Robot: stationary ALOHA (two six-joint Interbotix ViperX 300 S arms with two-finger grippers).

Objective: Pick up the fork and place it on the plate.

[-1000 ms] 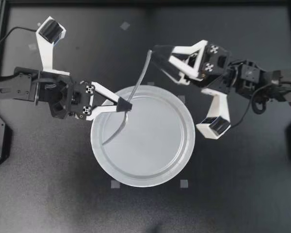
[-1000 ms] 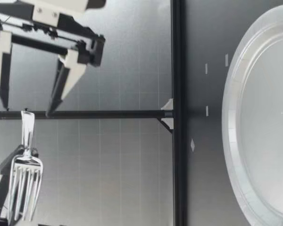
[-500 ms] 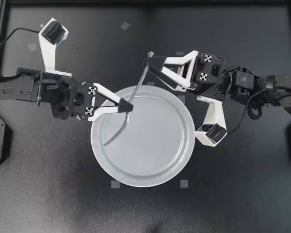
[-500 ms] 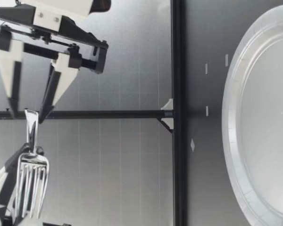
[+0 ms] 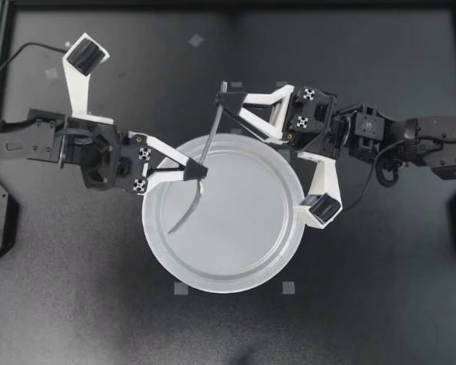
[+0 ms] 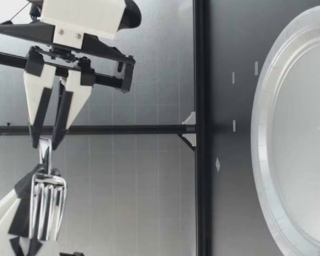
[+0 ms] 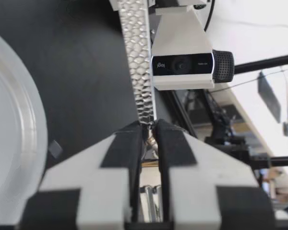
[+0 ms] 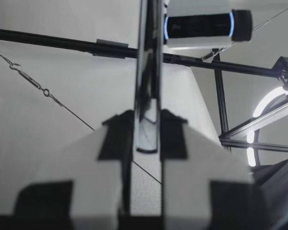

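My left tool is clenched on the middle of the fork. My right tool pinches the very end of the fork's handle. So both tools grip the fork at once. It hangs high in the air, about level, and touches nothing else.

The prongs stick out past my left tool, over the plate. The plate's round edge runs under my left tool, behind its tips, and just beside my right tool. The dark desk spreads wide on every side of both tools. A black rail marks its far edge, well apart from them.

Small grey tape squares lie flat on the desk, near the plate. My left tool looks straight at the other arm's camera. It has a tiny mark, I think, too small to read.
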